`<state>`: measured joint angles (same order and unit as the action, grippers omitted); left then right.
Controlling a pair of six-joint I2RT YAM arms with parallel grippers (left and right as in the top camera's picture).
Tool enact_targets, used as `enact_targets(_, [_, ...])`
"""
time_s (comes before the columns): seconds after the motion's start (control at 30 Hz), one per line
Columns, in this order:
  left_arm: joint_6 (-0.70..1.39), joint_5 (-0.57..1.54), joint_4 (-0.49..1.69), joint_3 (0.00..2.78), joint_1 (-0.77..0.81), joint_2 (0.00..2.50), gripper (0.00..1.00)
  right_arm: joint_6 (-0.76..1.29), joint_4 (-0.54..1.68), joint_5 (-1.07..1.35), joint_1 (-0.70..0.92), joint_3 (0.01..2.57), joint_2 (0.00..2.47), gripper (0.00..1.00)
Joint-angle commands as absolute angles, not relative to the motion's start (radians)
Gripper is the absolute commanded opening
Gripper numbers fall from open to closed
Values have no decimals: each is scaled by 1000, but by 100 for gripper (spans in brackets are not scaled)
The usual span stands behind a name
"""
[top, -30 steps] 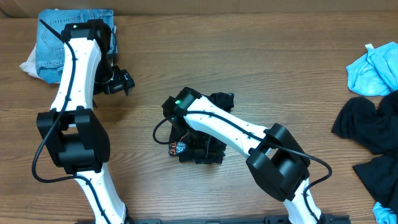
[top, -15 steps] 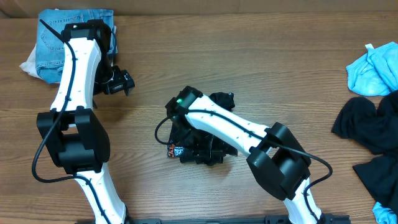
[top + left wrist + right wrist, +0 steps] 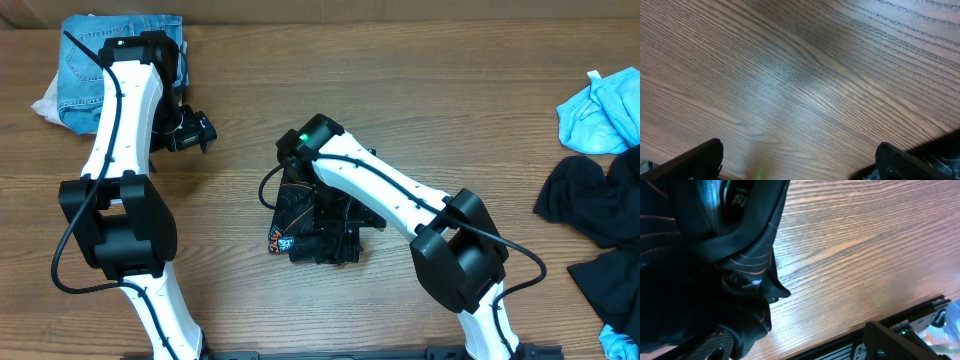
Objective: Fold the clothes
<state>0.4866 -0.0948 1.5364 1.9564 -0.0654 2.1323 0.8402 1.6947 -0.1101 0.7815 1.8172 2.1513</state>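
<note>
1. Wood grain runs in fine streaks across the smooth brown wooden table [image 3: 450, 80].
2. One crumpled black garment with orange and white print [image 3: 322, 238] lies bunched at the table's middle. It is soft and creased, and the right wrist view shows thin orange lines on its folds.
3. Over it sits the right gripper [image 3: 796, 330] with its jaws spread wide. Cloth drapes against the left-hand finger and bare wood fills the rest of the gap.
4. Left of the middle, the left gripper [image 3: 799, 149] hovers above bare wood, jaws spread apart and gripping nothing.
5. One folded blue denim piece [image 3: 90, 60] lies far left, with a white cloth [image 3: 45, 100] poking out at its left edge.
6. At the right edge lie one crumpled light blue cloth [image 3: 600, 105], farther off, and a loose heap of black clothes [image 3: 590, 205], nearer.
</note>
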Motion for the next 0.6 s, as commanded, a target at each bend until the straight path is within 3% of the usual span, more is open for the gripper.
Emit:
enact_targets(0.0, [463,-104,1535,1954,-63,2124,100,863,1695,-126,776,1840,2130,85])
enact_targets(0.57, [449,-104,1539,1954,-63,2124,100,812,1696,-186,675,1714,2096,82])
